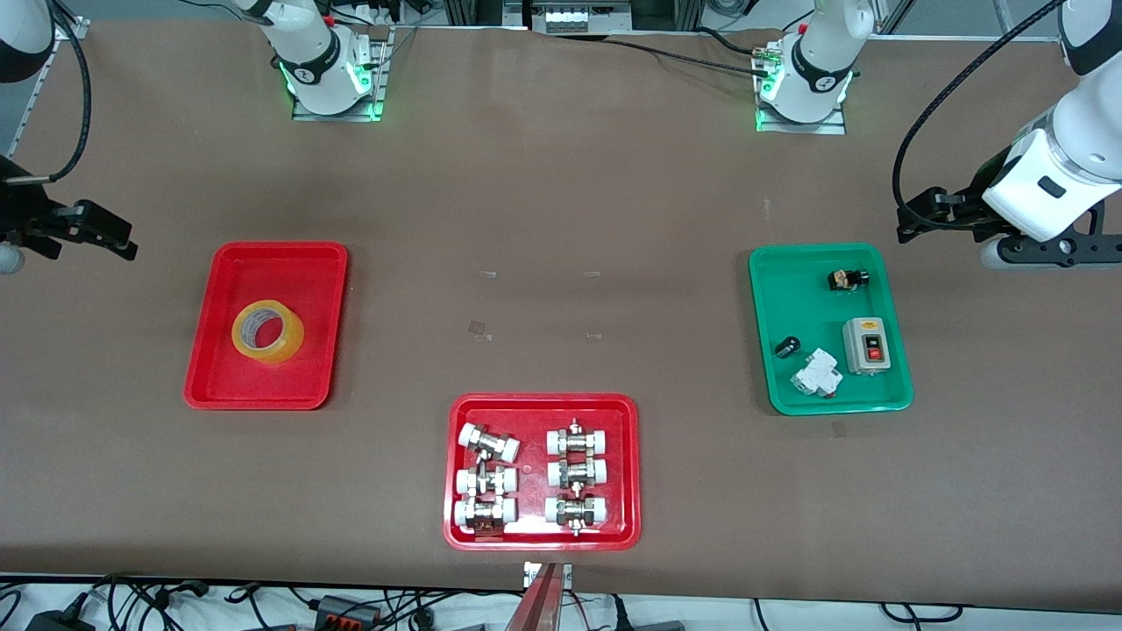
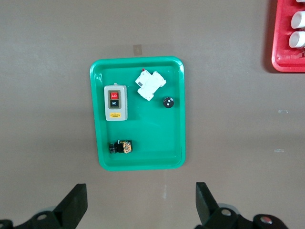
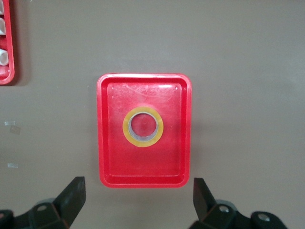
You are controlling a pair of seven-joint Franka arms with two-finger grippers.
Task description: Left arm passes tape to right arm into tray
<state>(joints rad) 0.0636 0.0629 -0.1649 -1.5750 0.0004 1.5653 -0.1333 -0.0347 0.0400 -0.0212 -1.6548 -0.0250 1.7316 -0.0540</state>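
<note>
The yellow tape roll lies flat in the narrower red tray at the right arm's end of the table. It also shows in the right wrist view, in the middle of the tray. My right gripper is open and empty, held up over the bare table beside that tray; its fingers stand wide apart in its wrist view. My left gripper is open and empty, held up over the table by the green tray at the left arm's end.
A green tray holds a grey switch box, a white breaker and two small black parts. A wider red tray with several pipe fittings sits near the front edge.
</note>
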